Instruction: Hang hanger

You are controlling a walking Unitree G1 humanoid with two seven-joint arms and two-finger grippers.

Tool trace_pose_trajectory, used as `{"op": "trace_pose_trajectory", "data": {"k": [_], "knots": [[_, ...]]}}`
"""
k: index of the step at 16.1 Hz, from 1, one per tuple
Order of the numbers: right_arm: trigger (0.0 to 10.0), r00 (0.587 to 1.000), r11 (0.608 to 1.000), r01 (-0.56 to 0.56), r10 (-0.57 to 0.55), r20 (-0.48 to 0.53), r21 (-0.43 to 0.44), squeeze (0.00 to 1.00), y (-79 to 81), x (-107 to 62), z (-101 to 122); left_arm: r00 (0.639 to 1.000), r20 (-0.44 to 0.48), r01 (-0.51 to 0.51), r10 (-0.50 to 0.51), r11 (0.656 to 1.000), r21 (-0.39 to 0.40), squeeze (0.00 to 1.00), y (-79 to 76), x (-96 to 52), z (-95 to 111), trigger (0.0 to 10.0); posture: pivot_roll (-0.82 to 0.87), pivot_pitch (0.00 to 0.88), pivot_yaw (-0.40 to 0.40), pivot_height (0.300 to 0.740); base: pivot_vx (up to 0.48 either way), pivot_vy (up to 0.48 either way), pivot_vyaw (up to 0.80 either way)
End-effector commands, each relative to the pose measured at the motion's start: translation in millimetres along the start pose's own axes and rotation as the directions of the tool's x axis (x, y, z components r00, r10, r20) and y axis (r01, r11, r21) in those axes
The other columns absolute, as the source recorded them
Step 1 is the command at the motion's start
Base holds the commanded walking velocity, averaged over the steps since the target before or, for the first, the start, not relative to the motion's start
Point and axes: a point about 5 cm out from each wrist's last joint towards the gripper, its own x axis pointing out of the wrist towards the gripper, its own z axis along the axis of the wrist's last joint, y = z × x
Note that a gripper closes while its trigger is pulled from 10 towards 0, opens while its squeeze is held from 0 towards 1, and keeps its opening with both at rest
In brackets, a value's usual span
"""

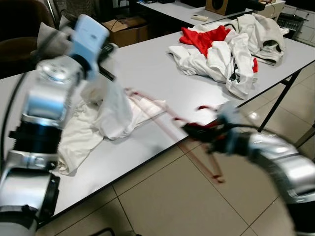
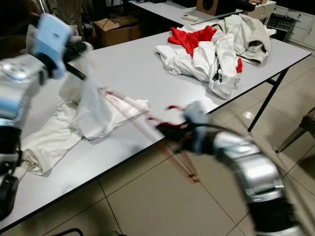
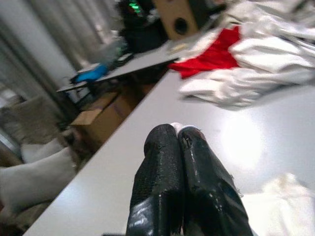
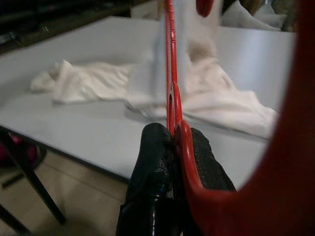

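Note:
A red hanger (image 1: 167, 114), blurred by motion, slants from the white garment (image 1: 115, 115) over the table's front edge towards the floor. My right gripper (image 1: 197, 130) is shut on the hanger near its hook, just off the table edge; the right wrist view shows the red bar (image 4: 170, 59) pinched between the fingers (image 4: 152, 177). My left gripper (image 1: 109, 74) is raised above the grey table (image 1: 147, 64), shut on a fold of the white garment, which hangs down from it. A sliver of white cloth shows at its fingertips (image 3: 162, 147).
A pile of white and red clothes (image 1: 221, 49) lies at the table's far right. A cardboard box (image 1: 128, 29) stands behind the table, with a second table beyond it. Tiled floor (image 1: 162, 196) lies in front, and a black table leg (image 1: 278, 101) at right.

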Motion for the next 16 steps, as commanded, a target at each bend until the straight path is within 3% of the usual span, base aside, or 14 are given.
{"op": "trace_pose_trajectory", "data": {"k": [1, 3, 4, 7, 13, 16], "knots": [[10.0, 1.0, 1.0, 0.009, -0.009, -0.002, -0.012, 0.0, 2.8, 3.3, 2.8, 0.999, 0.001, 0.043, -0.043, 0.999, 0.021, 0.0, -9.9, 1.5, -0.3, 0.0, -0.17, 0.0, 0.063, 0.74, 0.0, 0.0, 0.0], [10.0, 1.0, 1.0, 0.023, -0.024, 0.021, 0.005, 0.0, 7.7, 12.7, 3.3, 0.994, -0.015, 0.108, -0.107, 0.992, 0.066, 0.0, -30.0, 5.5, -2.9, 0.0, -0.17, 0.0, 0.067, 0.74, 0.0, 0.0, 0.0], [10.0, 0.995, 0.995, 0.096, -0.097, 0.017, 0.014, 0.0, 0.9, 17.1, 2.7, 0.992, -0.014, 0.128, -0.128, 0.989, 0.074, 0.0, -35.3, 5.6, -1.0, 0.0, -0.17, 0.0, 0.067, 0.74, 0.0, 0.0, 0.0], [10.0, 0.985, 0.985, 0.17, -0.171, 0.023, 0.042, 0.0, -5.7, 20.3, 3.4, 0.991, -0.018, 0.135, -0.134, 0.986, 0.1, 0.0, -38.9, 4.9, 1.2, 0.0, -0.17, 0.0, 0.063, 0.74, 0.0, 0.0, 0.0], [10.0, 0.995, 0.99, 0.104, -0.104, -0.004, 0.092, 0.0, 2.0, 27.5, -4.6, 0.988, -0.017, 0.154, -0.153, 0.982, 0.105, 0.0, -47.2, 4.1, 4.6, 0.0, -0.17, 0.0, 0.056, 0.74, 0.0, 0.0, 0.0], [10.0, 0.992, 0.987, 0.124, -0.126, 0.015, 0.103, 0.0, -0.4, 30.5, -0.9, 0.984, -0.031, 0.176, -0.173, 0.978, 0.111, 0.0, -53.2, 4.0, 2.6, 0.0, -0.17, 0.0, 0.053, 0.74, 0.0, 0.0, 0.0]]}}
